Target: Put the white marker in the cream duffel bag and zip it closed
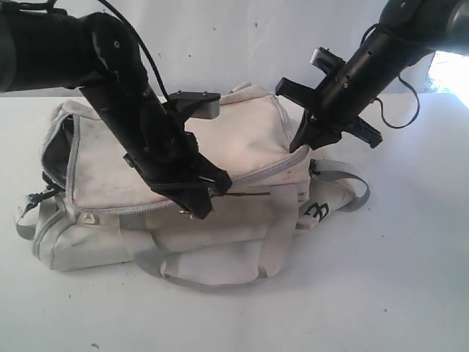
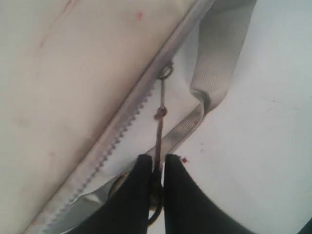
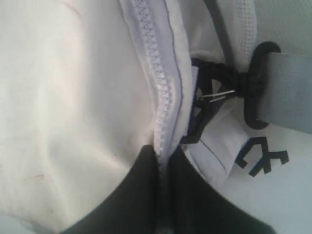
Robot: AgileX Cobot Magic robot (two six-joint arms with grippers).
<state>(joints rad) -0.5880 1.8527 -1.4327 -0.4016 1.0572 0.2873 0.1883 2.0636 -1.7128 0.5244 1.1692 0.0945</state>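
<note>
At centre of worktop [image 1: 396, 293]: cream duffel bag [image 1: 242, 139] lying lengthwise L to R, stained top panel facing up, long side pocket and grey handle loop on near side. L end of top flap gapes, dark inside showing there.

L arm comes in from far L, angled down over bag. Left claw [image 2: 157, 163] at near edge of top panel, about mid-length. Fingers pressed together on a thin reddish-brown pull cord [image 2: 159, 129]. Cord is knotted partway and runs taut to the slider [image 2: 165, 72] on the grey zip [image 1: 110, 208]. Zip teeth show as a jagged line betw. slider and claw. Grey strap [image 2: 214, 58] lies just beside zip on the near side.

R arm comes in from far R, pointing down-left. Right claw [image 3: 163, 156] at R end of bag, fingers closed, pinching the zip seam where it curves down that end. Black clip [image 3: 209, 105] w/ metal spring bar just beside claw, hooked to another grey strap. Black lettering on white tag near it, not readable.

White marker: not visible in any view, can't tell where it is.
</note>
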